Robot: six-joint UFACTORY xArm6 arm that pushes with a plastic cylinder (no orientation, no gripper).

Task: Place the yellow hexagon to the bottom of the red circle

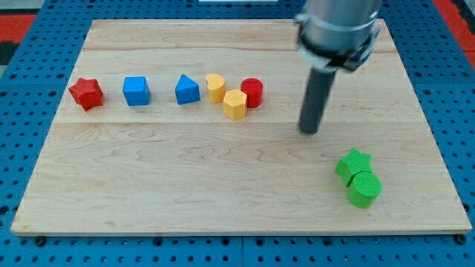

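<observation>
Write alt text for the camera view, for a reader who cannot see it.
My tip rests on a wooden board, well to the right of a row of blocks: red star, blue cube, blue triangle, yellow heart, yellow hexagon, red circle. A green star and green circle sit together at lower right.
</observation>
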